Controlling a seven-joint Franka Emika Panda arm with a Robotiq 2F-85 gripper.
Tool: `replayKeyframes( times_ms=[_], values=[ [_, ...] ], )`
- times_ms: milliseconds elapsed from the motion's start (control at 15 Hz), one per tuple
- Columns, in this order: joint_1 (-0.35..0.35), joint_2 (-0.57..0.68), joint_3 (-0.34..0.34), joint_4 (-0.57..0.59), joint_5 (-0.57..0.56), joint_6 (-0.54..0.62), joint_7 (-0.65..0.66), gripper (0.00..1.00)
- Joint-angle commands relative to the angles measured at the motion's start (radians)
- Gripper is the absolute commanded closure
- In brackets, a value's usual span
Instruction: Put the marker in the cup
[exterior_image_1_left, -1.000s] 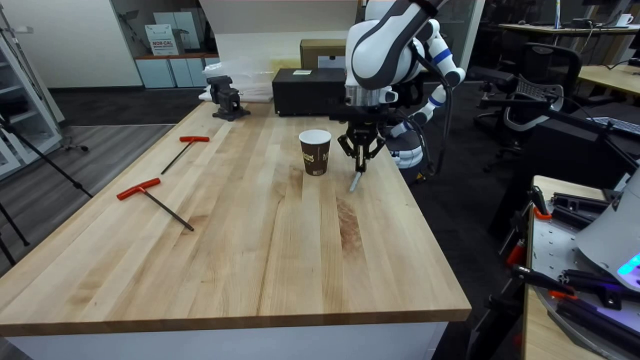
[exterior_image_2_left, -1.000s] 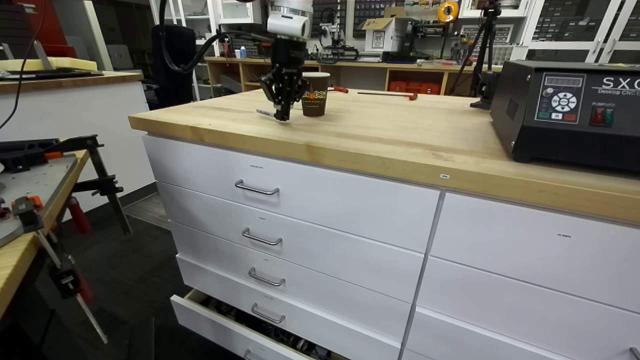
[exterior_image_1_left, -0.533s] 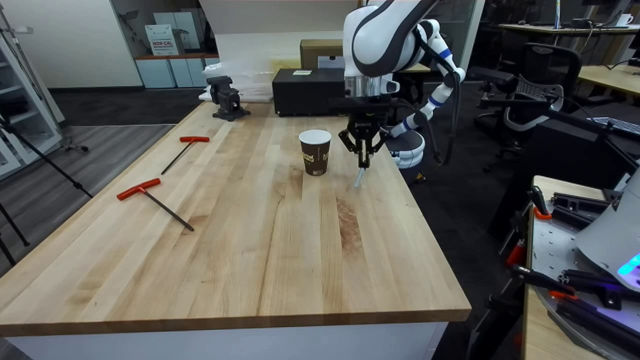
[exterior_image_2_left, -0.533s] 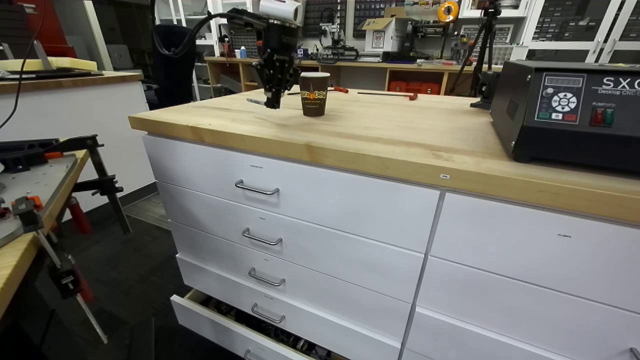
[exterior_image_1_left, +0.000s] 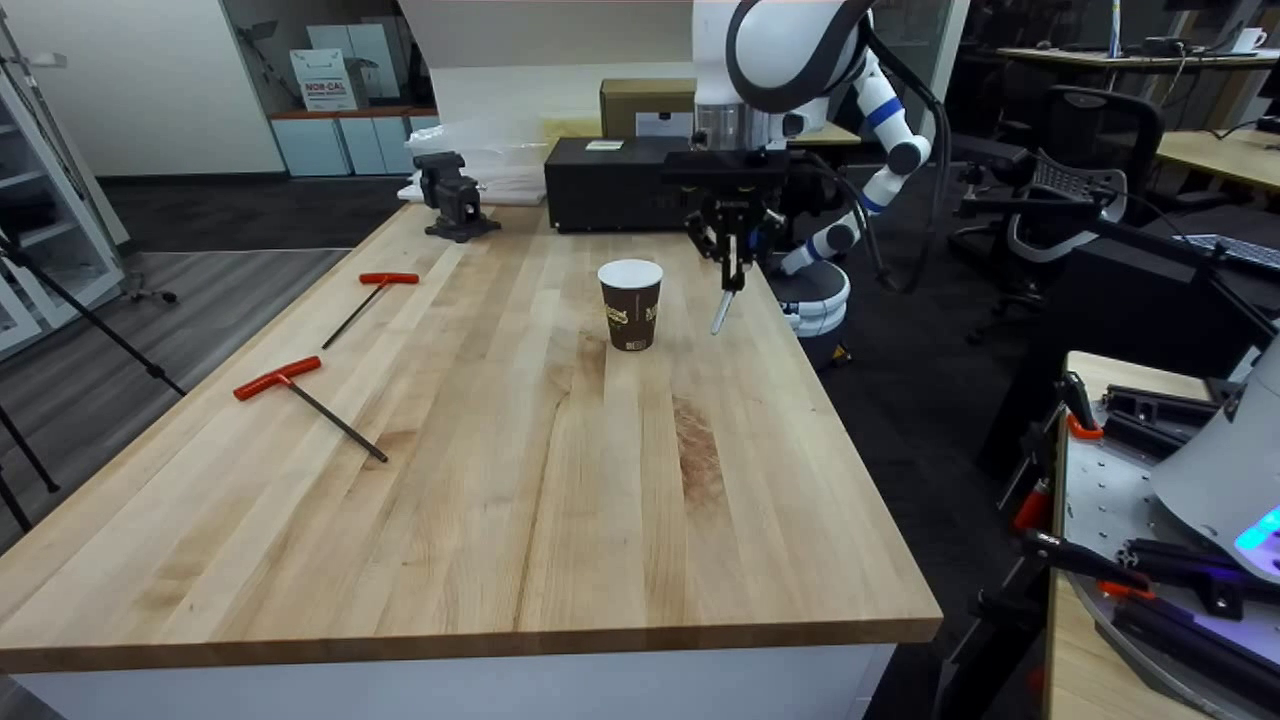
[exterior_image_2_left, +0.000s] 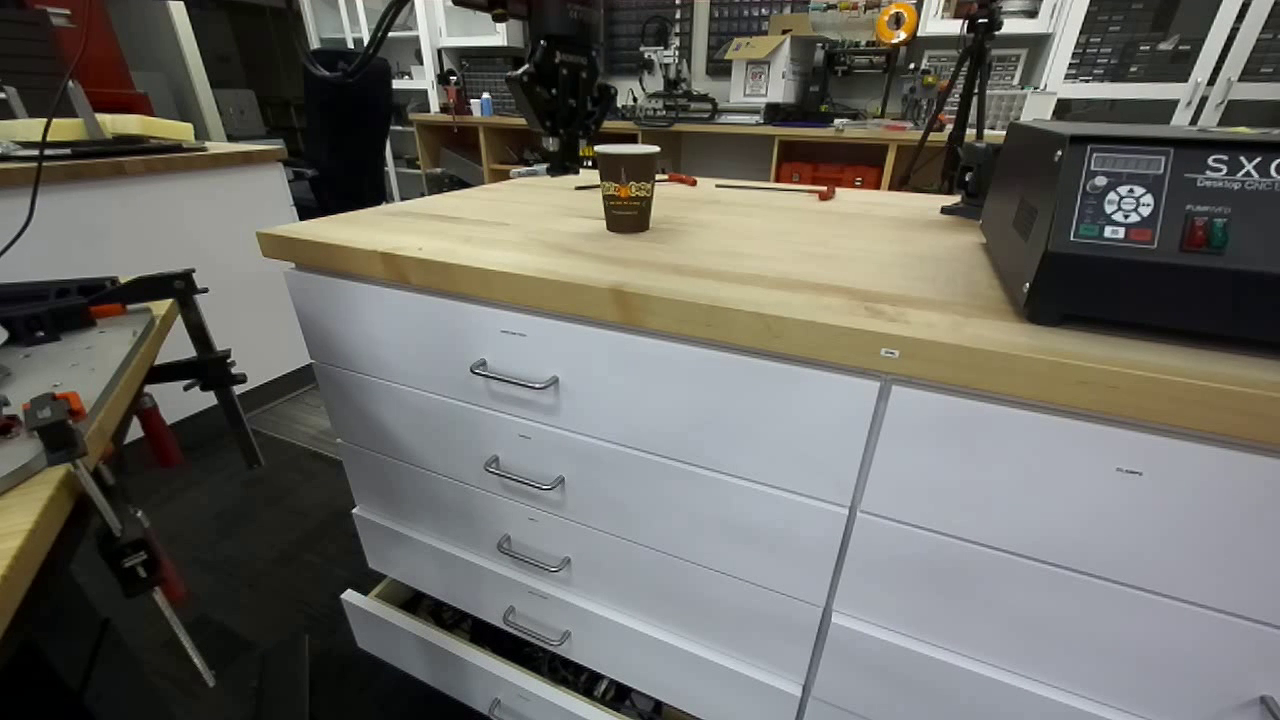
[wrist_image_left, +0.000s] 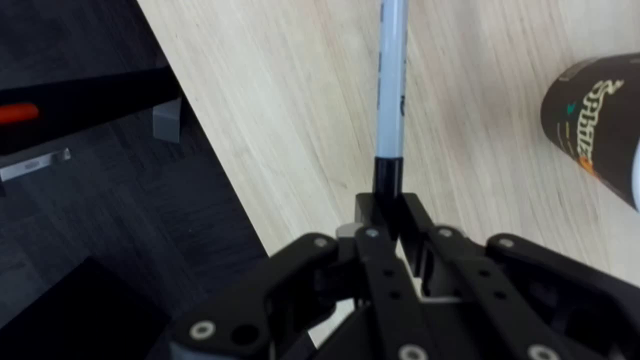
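The marker is a thin stick with a light grey barrel and a dark end. In the wrist view the marker (wrist_image_left: 391, 95) points away from the fingertips. My gripper (wrist_image_left: 387, 205) is shut on its dark end. In an exterior view the gripper (exterior_image_1_left: 733, 283) holds the marker (exterior_image_1_left: 722, 312) tilted, above the table and to the right of the cup (exterior_image_1_left: 631, 312). The cup is dark brown with a white rim and stands upright. It also shows in an exterior view (exterior_image_2_left: 628, 195), with the gripper (exterior_image_2_left: 565, 165) up and to its left, and at the right of the wrist view (wrist_image_left: 595, 120).
Two red-handled T-shaped tools (exterior_image_1_left: 330, 408) (exterior_image_1_left: 372, 300) lie on the wooden table (exterior_image_1_left: 480, 560). A small black vise (exterior_image_1_left: 455, 200) and a large black box (exterior_image_1_left: 618, 190) stand at the back. The gripper is near a table edge, with dark floor beyond.
My gripper has risen from near the tabletop with the marker still in its fingers. The cup and the tools have not moved.
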Motion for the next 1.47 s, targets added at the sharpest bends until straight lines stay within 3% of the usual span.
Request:
replayKeyframes(
  times_ms=[0, 200, 400, 800, 1400],
  values=[
    [0.015, -0.122, -0.029, -0.046, -0.17, -0.04, 0.079, 0.96],
    [-0.004, -0.193, -0.014, -0.055, -0.299, -0.053, 0.03, 0.96],
    [-0.021, -0.243, 0.013, -0.057, -0.353, -0.016, -0.074, 0.96],
    [-0.032, -0.259, 0.049, -0.024, -0.34, 0.088, -0.307, 0.96],
    [-0.041, -0.183, 0.056, 0.072, -0.312, 0.165, -0.461, 0.96]
  ],
)
